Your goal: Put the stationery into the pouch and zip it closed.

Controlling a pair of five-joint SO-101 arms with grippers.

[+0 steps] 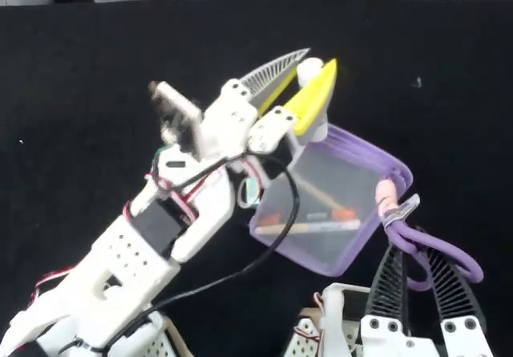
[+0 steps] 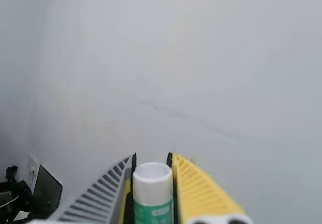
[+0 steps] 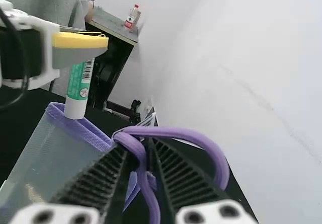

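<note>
The bench (image 1: 80, 68) is spread with a plain black cloth (image 1: 449, 68) right to its far edge; whether the clear, purple-trimmed pouch (image 1: 321, 241) touches the cloth cannot be told

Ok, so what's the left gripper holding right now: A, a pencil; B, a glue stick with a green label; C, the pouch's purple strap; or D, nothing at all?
B: the left gripper is shut on the glue stick, white-capped with a green label, at the rim of the pouch, while the right gripper grips the purple strap.
</note>
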